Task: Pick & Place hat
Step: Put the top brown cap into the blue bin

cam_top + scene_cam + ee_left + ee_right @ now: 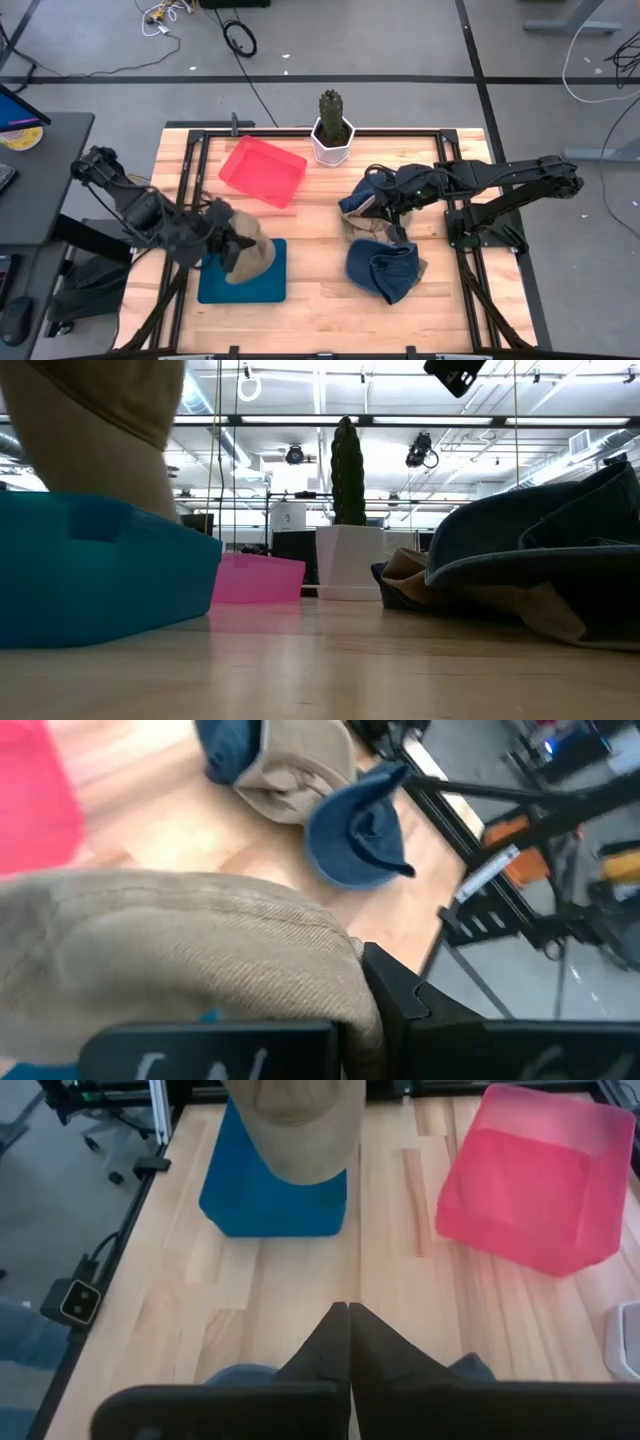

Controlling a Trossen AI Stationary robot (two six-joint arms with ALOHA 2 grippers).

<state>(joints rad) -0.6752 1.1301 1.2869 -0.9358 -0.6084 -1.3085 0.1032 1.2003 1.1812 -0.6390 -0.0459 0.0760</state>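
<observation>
Holding a tan hat [248,250] over the blue tray [243,279] near the worktop's [320,300] front left corner, the left pincer [228,243] is clamped on the fabric. This looks like the placing step (next, lower and release into the tray). The right pincer [390,215], closed and empty, hovers above the denim hats [382,270] near the right edge.
</observation>
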